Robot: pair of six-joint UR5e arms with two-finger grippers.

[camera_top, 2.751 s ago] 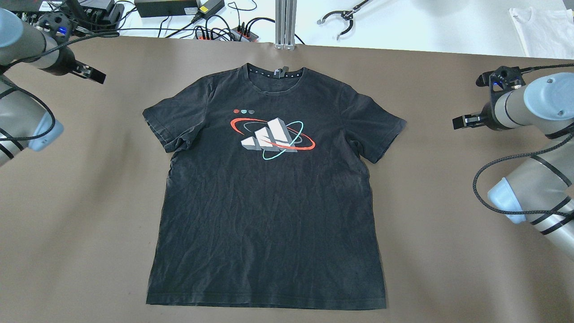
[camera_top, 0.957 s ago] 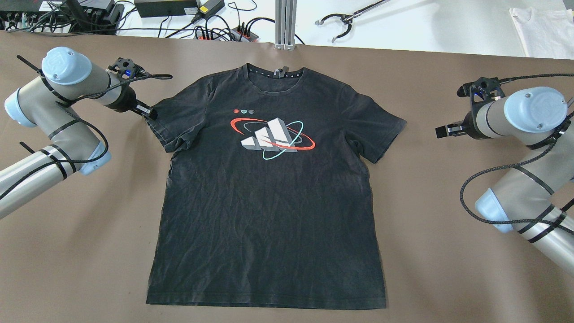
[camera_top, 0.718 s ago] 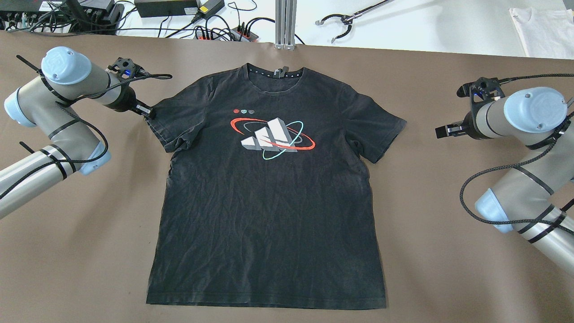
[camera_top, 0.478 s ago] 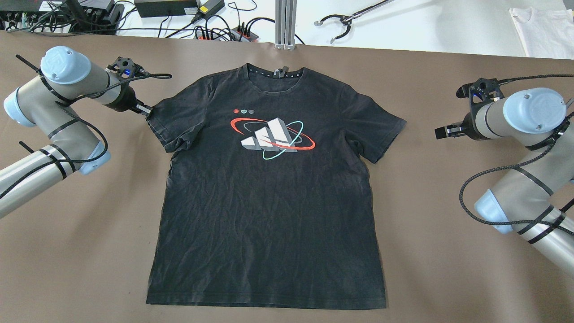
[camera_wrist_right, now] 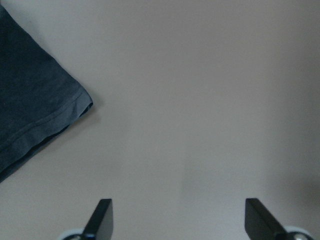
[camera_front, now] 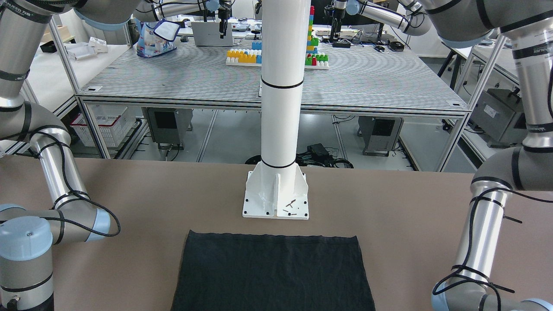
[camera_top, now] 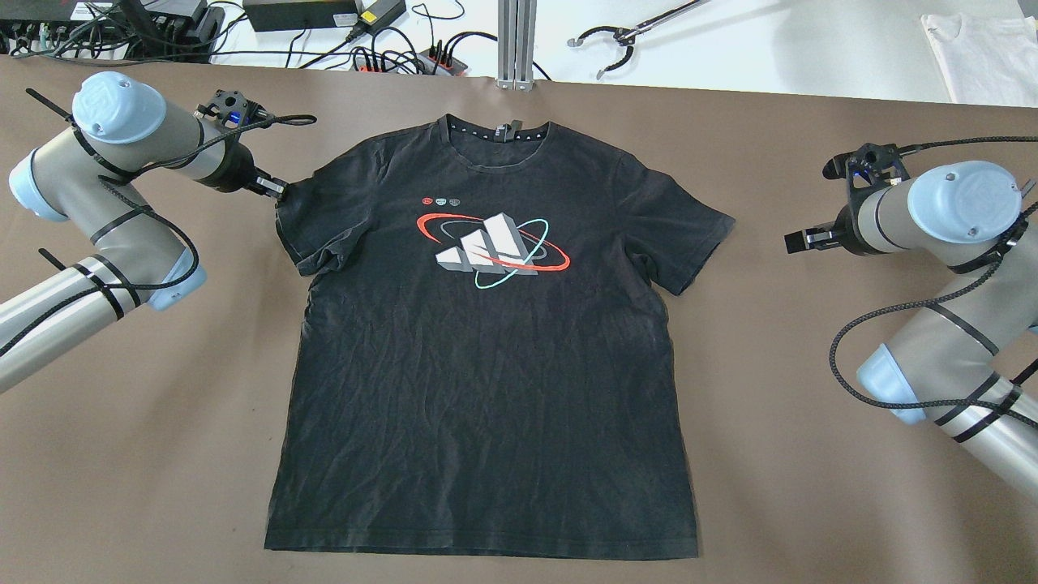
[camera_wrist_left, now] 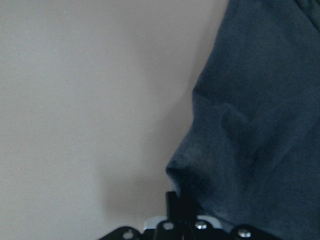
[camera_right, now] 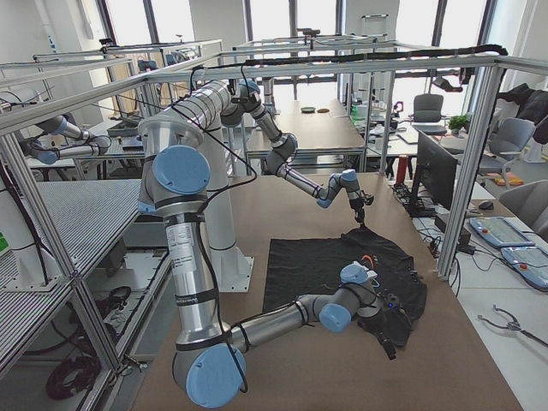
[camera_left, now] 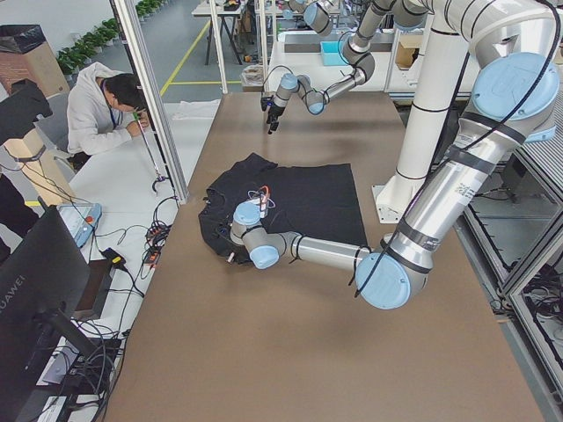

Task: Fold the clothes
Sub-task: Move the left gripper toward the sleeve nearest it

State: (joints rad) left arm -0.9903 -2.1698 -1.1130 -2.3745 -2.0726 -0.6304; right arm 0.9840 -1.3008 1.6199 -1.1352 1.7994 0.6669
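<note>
A black T-shirt point(camera_top: 486, 349) with a red, white and teal logo lies flat and face up on the brown table point(camera_top: 811, 405), collar at the far side. My left gripper point(camera_top: 276, 191) is shut on the tip of the shirt's left sleeve point(camera_top: 304, 215). The left wrist view shows the sleeve fabric point(camera_wrist_left: 250, 125) bunched into the closed fingers. My right gripper point(camera_top: 799, 240) is open and empty above bare table, to the right of the other sleeve point(camera_top: 689, 235). That sleeve's corner point(camera_wrist_right: 45, 115) shows at the left of the right wrist view, apart from the fingers point(camera_wrist_right: 102, 215).
The robot's white post base point(camera_front: 276, 194) stands near the shirt's hem point(camera_front: 272, 268). Cables and power strips point(camera_top: 389, 57), a grabber tool point(camera_top: 616, 40) and a white garment point(camera_top: 981, 49) lie beyond the table's far edge. An operator point(camera_left: 106, 105) sits there.
My left arm came in from the far left to the left sleeve tip, closed on it and has drawn it slightly inward and toward the collar side. My right gripper crept a little toward the shirt.
</note>
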